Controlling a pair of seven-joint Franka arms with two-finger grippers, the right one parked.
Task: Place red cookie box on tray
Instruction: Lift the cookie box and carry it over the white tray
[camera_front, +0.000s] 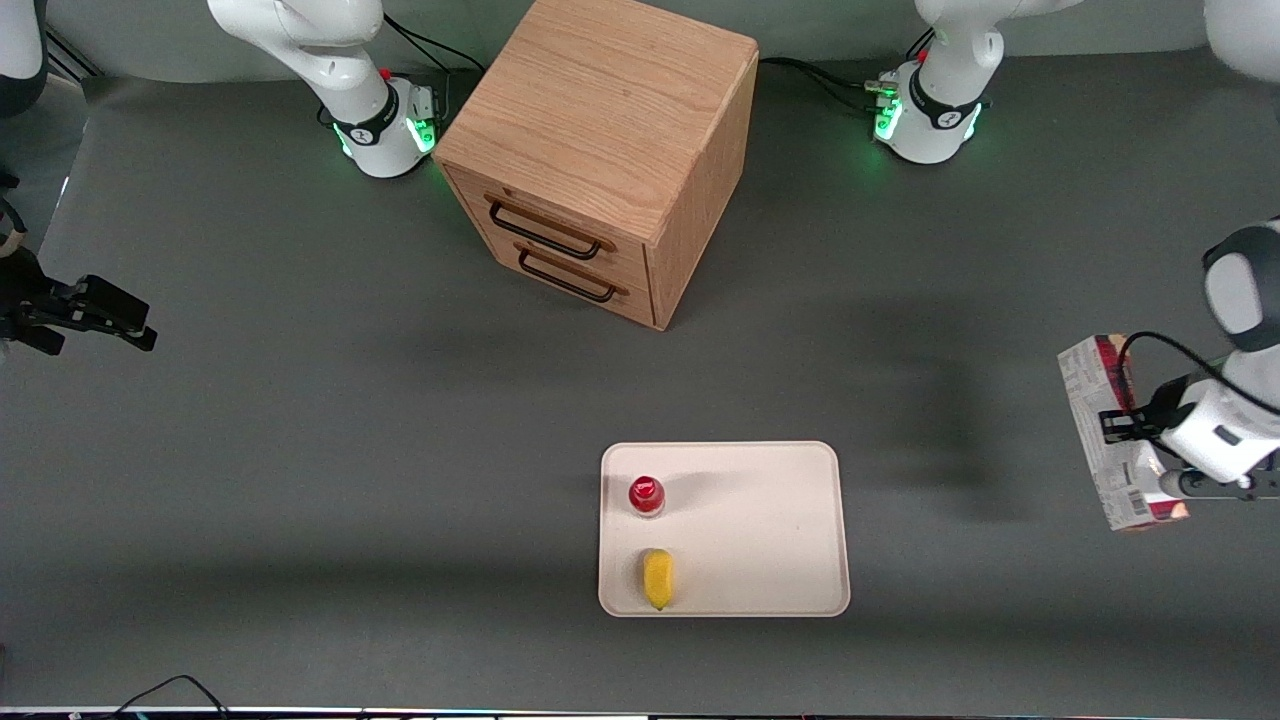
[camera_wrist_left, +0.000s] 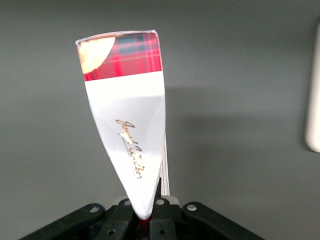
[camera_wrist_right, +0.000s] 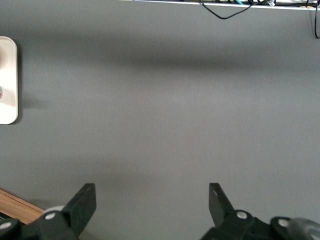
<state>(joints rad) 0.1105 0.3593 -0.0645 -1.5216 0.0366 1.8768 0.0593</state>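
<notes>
I've got the gripper (camera_front: 1118, 425) out at the working arm's end of the table (camera_front: 300, 450), well apart from the tray (camera_front: 780, 520). Jaws are clenched on the red cookie box (camera_front: 1110, 440); the wrist cam shows it best, w/ the box (camera_wrist_left: 127, 130) running straight out from between the fingers (camera_wrist_left: 160, 220), white panel w/ gold script nearest the gripper (camera_wrist_left: 145, 225), red plaid band and a cookie pic at its free end. Looks lifted off the table: in the wrist view a soft shadow lies on the grey surface beside the box, not touching it. In the front view the box runs lengthwise from far to near, barcode at the near end, grey-white panel facing up, a red strip along one edge.

Tray sits flat on the table, nearer the front cam than the wooden drawer cabinet (camera_front: 600, 150) and roughly in front of its drawers. On the tray: a small red-capped bottle (camera_front: 647, 495) upright, and a yellow lemon-like fruit (camera_front: 657, 578) nearer the cam than the bottle, both on the side toward the parked arm. Rest of the tray surface is bare cream. A sliver of the tray's rim (camera_wrist_left: 314, 100) shows at the edge of the wrist view.

Cabinet stands angled, two drawers w/ dark handles (camera_front: 545, 232), both closed.
</notes>
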